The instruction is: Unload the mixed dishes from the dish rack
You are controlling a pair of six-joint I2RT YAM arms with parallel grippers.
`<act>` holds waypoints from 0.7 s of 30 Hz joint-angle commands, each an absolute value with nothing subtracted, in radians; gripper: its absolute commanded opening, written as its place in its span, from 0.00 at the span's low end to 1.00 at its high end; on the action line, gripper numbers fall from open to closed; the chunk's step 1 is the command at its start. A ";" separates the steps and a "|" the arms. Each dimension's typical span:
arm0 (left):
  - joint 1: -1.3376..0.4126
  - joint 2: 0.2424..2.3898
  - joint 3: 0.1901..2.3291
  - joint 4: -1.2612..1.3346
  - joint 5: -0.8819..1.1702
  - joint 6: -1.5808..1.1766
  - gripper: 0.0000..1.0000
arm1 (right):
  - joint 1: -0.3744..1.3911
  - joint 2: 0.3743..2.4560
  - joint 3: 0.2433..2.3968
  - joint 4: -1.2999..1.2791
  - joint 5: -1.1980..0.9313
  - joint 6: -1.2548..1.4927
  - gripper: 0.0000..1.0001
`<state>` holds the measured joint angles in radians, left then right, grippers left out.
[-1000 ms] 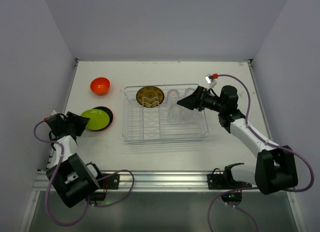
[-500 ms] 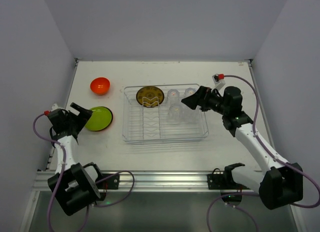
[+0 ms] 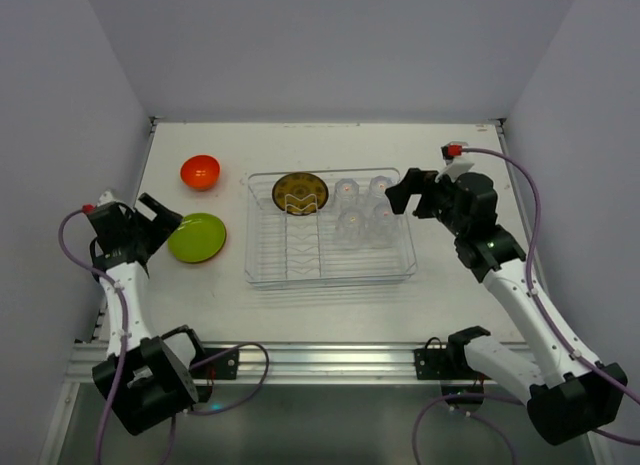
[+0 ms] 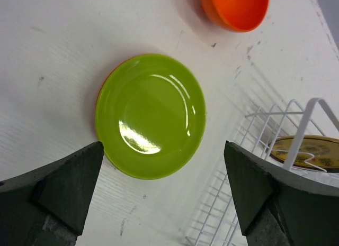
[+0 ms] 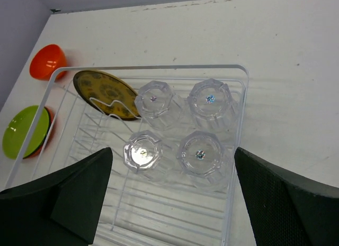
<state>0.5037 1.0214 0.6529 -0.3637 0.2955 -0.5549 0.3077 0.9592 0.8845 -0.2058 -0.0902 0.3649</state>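
Note:
The clear dish rack (image 3: 330,279) holds an upright yellow-brown plate (image 3: 300,192) and several upside-down clear cups (image 3: 350,222). My right gripper (image 3: 408,193) is open and empty above the rack's right end. The right wrist view shows the cups (image 5: 200,151) and the yellow-brown plate (image 5: 103,91) between my open fingers (image 5: 79,188). The lime green plate (image 3: 195,237) lies on the table left of the rack, with the orange bowl (image 3: 200,171) behind it. My left gripper (image 3: 158,218) is open and empty just left of the green plate (image 4: 151,116). An orange rim (image 4: 98,106) peeks from under that plate. The black plate is hidden.
The orange bowl (image 4: 234,9) and the rack's corner (image 4: 254,151) show in the left wrist view. Walls close in the table on the left, back and right. A metal rail (image 3: 320,357) runs along the near edge.
My left gripper has opened and risen, off the green plate, which now hides the black plate. My right gripper has pulled back to the right from over the cups.

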 commanded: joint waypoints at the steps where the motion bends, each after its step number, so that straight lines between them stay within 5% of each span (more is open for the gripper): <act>1: 0.491 0.899 0.793 -0.452 0.281 -0.448 1.00 | 0.356 0.934 0.884 -0.164 0.017 0.255 0.99; 6: 0.391 0.753 0.784 -0.459 0.381 -0.411 1.00 | 0.575 0.942 0.913 -0.086 0.143 0.103 0.99; 12: 0.210 0.690 0.787 -0.476 0.241 -0.339 1.00 | 0.575 1.023 0.871 0.262 -0.254 0.009 0.99; 18: 0.107 0.716 0.743 -0.442 0.081 -0.347 1.00 | 0.581 1.504 1.444 -0.294 -0.310 -0.311 0.92; 21: 0.106 0.686 0.727 -0.427 0.107 -0.351 1.00 | 0.615 1.659 1.561 -0.411 -0.238 -0.486 0.90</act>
